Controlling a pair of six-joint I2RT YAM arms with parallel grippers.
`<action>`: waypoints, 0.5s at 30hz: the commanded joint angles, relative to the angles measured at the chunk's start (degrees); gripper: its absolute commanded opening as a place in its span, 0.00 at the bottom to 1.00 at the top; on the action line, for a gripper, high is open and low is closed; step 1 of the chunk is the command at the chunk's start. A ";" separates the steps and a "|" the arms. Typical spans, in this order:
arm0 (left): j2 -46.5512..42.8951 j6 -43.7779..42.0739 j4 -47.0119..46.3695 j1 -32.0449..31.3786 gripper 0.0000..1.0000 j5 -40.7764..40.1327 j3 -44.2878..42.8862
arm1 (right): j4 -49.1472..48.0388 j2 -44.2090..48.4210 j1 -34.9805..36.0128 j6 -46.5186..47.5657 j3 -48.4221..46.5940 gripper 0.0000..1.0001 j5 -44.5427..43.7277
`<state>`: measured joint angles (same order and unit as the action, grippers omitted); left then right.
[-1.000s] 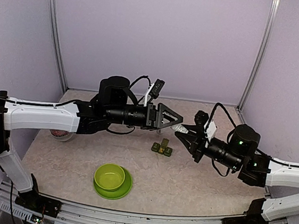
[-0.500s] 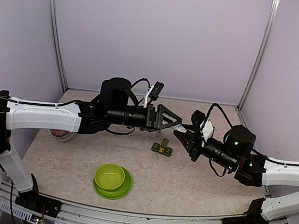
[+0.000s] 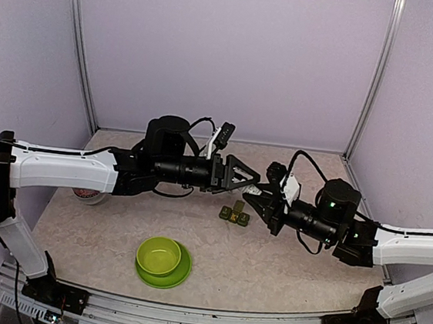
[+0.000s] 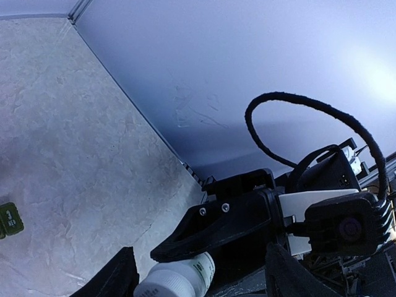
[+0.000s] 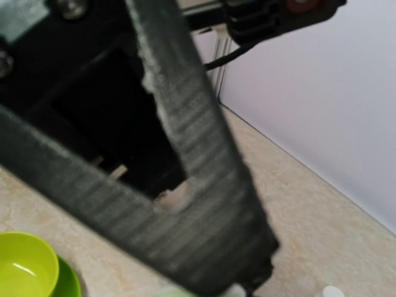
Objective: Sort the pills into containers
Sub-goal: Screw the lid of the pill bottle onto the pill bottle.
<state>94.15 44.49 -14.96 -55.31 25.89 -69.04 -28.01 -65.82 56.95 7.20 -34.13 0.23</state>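
Both arms stretch inward, roughly level, nearly tip to tip. The left arm (image 3: pixel 61 167) has its left gripper (image 3: pixel 253 180) spread partway; the right arm (image 3: pixel 409 246) has its right gripper (image 3: pixel 253 195) clamped on a white bottle (image 4: pixel 179 278).

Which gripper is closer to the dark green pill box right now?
Right, judging by the overhead view. The right gripper hangs just right of the pill box, apparently above it; the left gripper sits farther back behind it.

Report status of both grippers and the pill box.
Left gripper open around bottle. Right gripper shut on it. Pill box on table, untouched. Nothing blocking.
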 commanded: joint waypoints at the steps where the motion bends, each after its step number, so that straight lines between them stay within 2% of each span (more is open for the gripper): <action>1: -1.34 -0.29 -4.77 -0.61 0.68 1.70 0.00 | 2.74 0.43 0.38 -0.17 -0.22 0.00 0.27; 9: -1.36 1.00 -3.24 0.99 0.65 4.15 0.75 | 3.08 7.54 0.44 2.56 1.85 0.00 -1.65; 15: 0.04 0.27 -2.55 1.61 0.60 6.84 -0.76 | 4.95 8.12 0.38 2.98 1.58 0.00 -1.99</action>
<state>94.15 45.17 -16.29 -54.24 29.91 -68.82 -25.15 -58.24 56.95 9.41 -33.04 -1.08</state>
